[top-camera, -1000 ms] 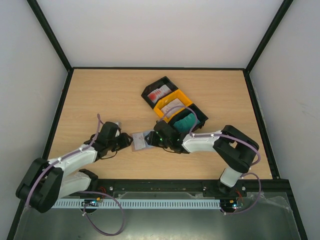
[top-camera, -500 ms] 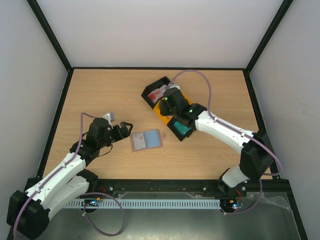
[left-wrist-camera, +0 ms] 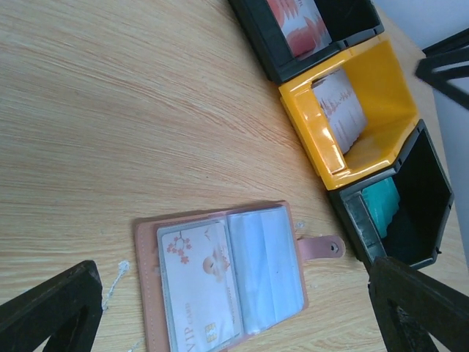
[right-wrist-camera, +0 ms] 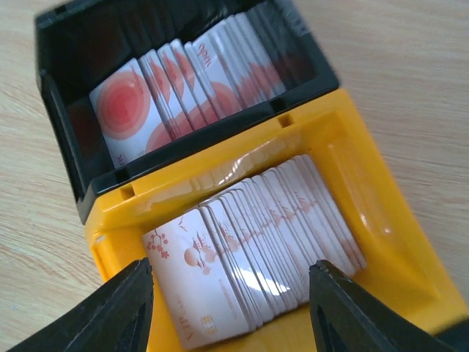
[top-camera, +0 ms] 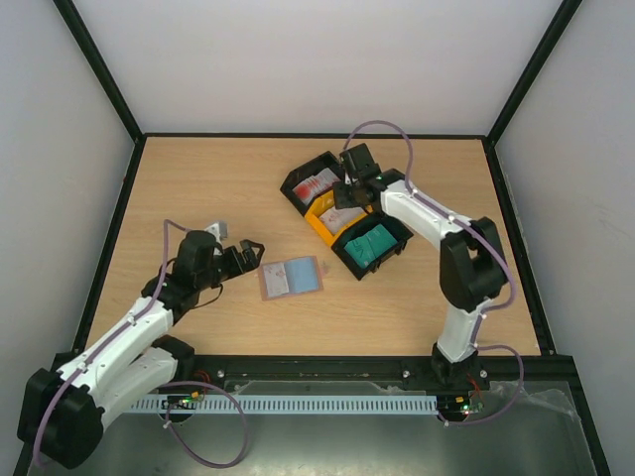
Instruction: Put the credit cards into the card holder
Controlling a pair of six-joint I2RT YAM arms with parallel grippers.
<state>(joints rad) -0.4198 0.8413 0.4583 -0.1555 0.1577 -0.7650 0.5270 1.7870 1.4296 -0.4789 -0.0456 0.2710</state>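
Plainly, the card holder (left-wrist-camera: 264, 275) is lying open and flat on the table (top-camera: 198, 188), its pinkish-brown rim framing two clear pockets and its snap strap (left-wrist-camera: 322, 248) sticking out to one side. A white card (left-wrist-camera: 198, 290) with blossom print is sitting in one pocket; whether the other is holding anything I cannot tell. The left gripper (top-camera: 256, 257) is hovering just beside the holder, jaws spread wide, gripping nothing. The right gripper (top-camera: 344, 191) is hanging over the orange tray (right-wrist-camera: 381, 220), jaws apart and empty, above its white credit cards (right-wrist-camera: 249, 249). Beside them, red-and-white cards (right-wrist-camera: 183, 95) are standing in the adjoining black tray (right-wrist-camera: 55, 110). The teal cards (left-wrist-camera: 381, 202) are showing plainly in the near black tray. Frame edges are cropping the fingers (right-wrist-camera: 117, 308).
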